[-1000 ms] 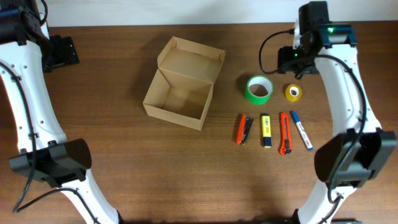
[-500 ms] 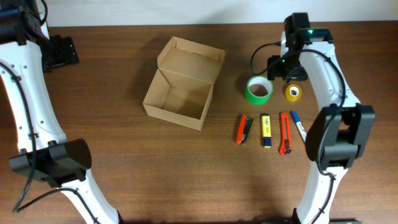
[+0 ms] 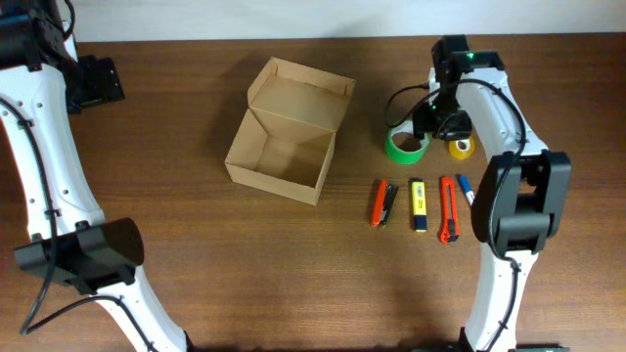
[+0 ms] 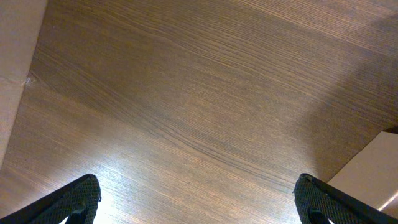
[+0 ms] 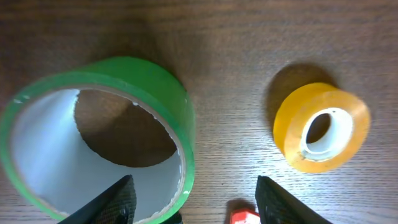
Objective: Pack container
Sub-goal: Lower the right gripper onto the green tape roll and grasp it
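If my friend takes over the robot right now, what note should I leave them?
Left gripper: open, holding nothing, over the table.
Right gripper: open, low over the green tape roll, with the roll's wall between its fingers; not gripped.
Container: lid open, empty.
Done: nothing packed.
Left: probably the green tape roll, the yellow tape roll and the row of pens and cutters go in.

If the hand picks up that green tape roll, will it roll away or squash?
Lying flat, hole up, the green tape roll probably won't roll when nudged. Its thin wall around a wide hollow suggests it's light and might flex slightly under a pinch.
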